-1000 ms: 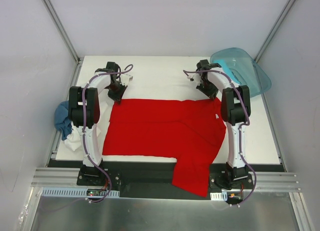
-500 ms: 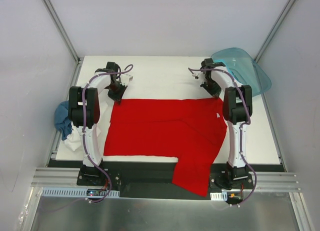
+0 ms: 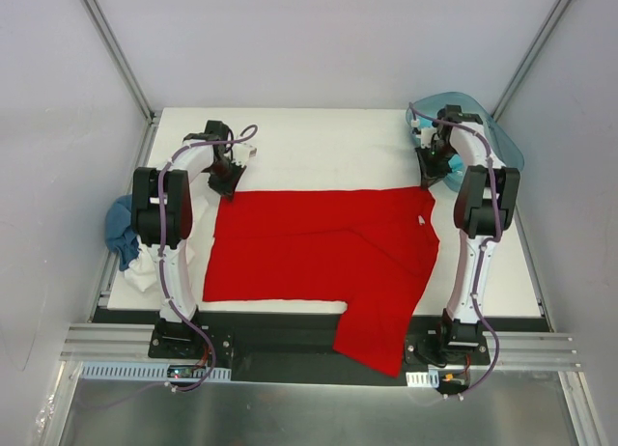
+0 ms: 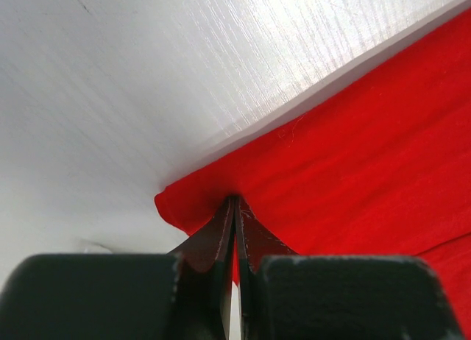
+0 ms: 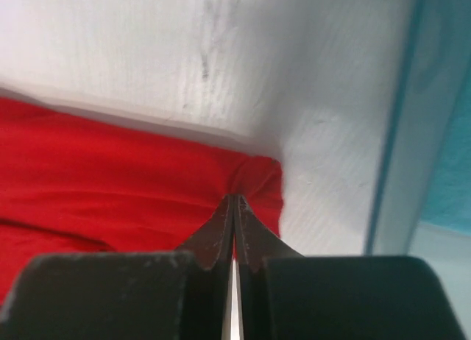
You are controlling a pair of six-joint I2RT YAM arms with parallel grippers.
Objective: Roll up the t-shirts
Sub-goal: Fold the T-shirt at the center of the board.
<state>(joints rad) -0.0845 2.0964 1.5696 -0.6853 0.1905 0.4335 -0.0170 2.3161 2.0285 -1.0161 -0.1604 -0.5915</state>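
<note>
The red t-shirt (image 3: 319, 248) lies spread flat across the middle of the table (image 3: 319, 142), its far edge drawn straight between the two arms and one lower part draping over the table's near edge. The left end effector (image 4: 234, 202) is closed tight, pinching the shirt's far-left corner. The right end effector (image 5: 234, 200) is likewise clamped on the far-right corner, just beside the teal tub (image 3: 497, 142) at the table's far right corner; a blue t-shirt (image 3: 120, 226) and a white t-shirt (image 3: 143, 270) sit bunched at the left edge.
</note>
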